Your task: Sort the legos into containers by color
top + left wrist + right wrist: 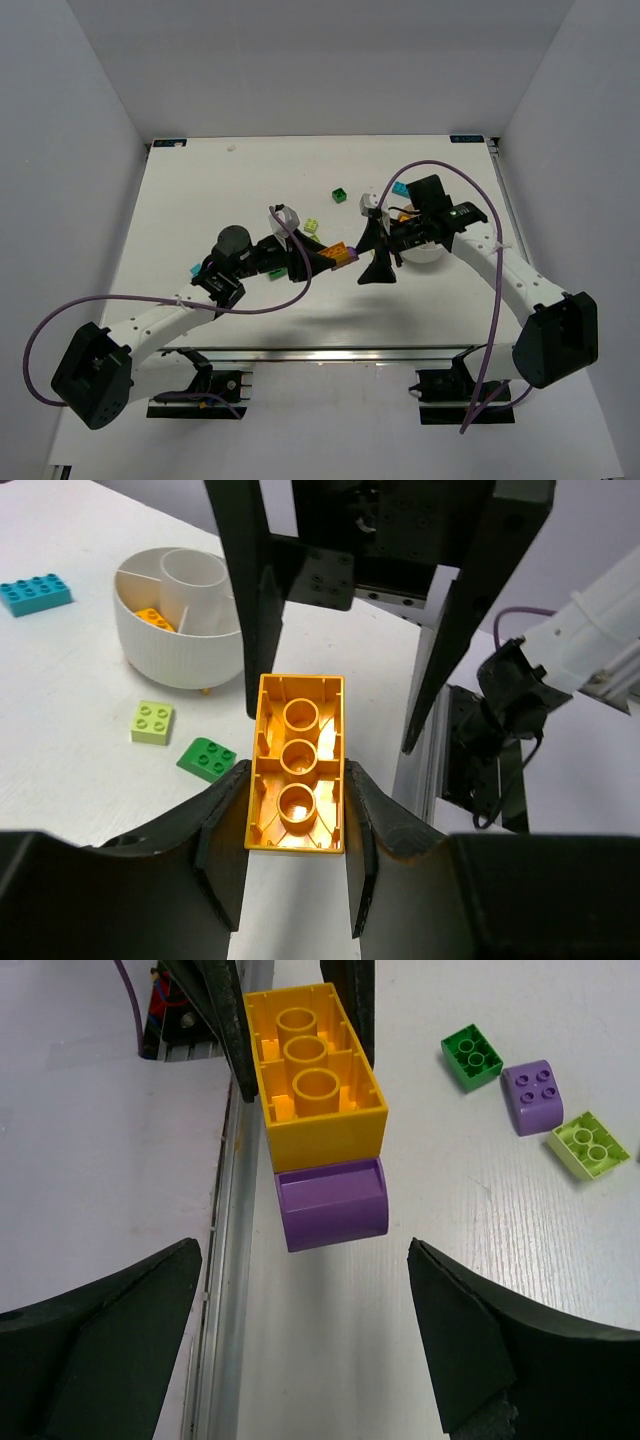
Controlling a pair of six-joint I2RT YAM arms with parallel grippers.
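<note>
Plainly the left gripper point(297, 815) is clamped on the 2 long sides of an orange brick point(297, 765), hollow face toward its camera, with a purple brick point(332, 1203) stuck under 1 end. The right gripper point(305, 1350) stands spread wide and empty, facing the pair, which hangs above the table near the white bowl point(170, 650). Both bricks look light, rigid and slick, so I judge the purple one is best pinched across its flat sides, since its rounded edge could slip
</note>
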